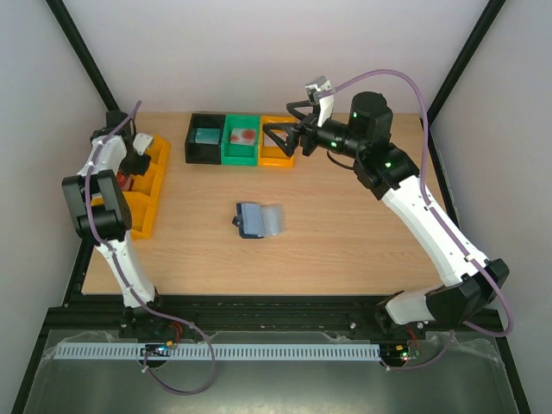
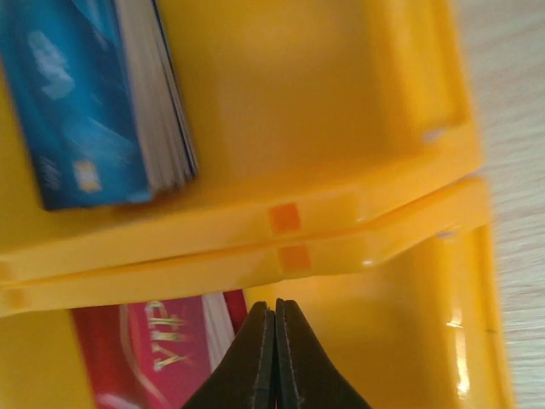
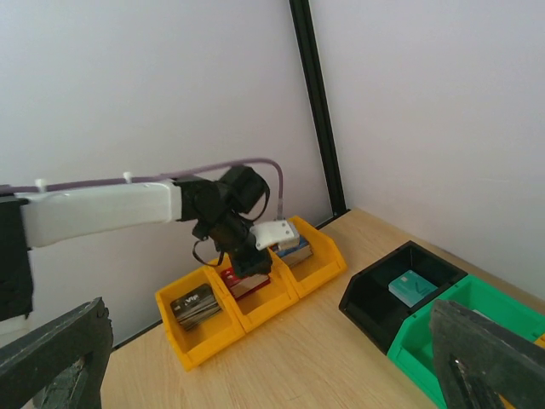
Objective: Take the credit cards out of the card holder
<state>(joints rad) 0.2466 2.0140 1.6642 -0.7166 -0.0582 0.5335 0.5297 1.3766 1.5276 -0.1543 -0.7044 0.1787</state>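
The left gripper (image 2: 274, 317), closed on nothing just above a red card (image 2: 145, 354), was best lifted straight clear before the holder (image 1: 259, 219), well apart from it and the widely spread right gripper (image 1: 274, 138), was approached.

Bright, even light fell over my desk (image 1: 345, 250), leaving only faint shadows. My left wrist view was smeared with blur, with glare spots on the yellow bins (image 2: 341, 102); my right tool (image 3: 268, 366) showed its near fingers (image 3: 490, 354) out of focus

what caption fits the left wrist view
Left jaws shut above a yellow bin holding a red VIP card, blue card stack adjacent
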